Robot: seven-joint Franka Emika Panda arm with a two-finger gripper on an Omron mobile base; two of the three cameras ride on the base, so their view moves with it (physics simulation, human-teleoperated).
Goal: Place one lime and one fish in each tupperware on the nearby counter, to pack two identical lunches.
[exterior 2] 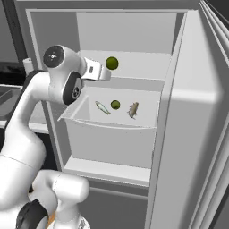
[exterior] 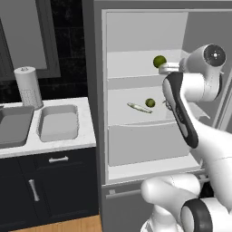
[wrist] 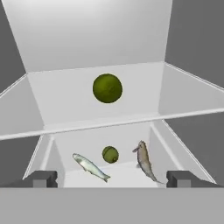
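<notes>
Ahead of the open claw (wrist: 109, 179), upper-shelf lime (wrist: 107, 88) (untouched)

Base cams behind arm, left and right, both facing open fridge (exterior: 149, 113) – hand cam closer, straight into shelves (wrist: 105, 124).

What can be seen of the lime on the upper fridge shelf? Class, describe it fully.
The upper lime is a round, dark olive-green fruit with a matte, slightly mottled skin. It looks whole and rests on the pale upper shelf of the open fridge, near the middle. Nothing else touches it. It lies above the shelf that holds the other lime.
</notes>
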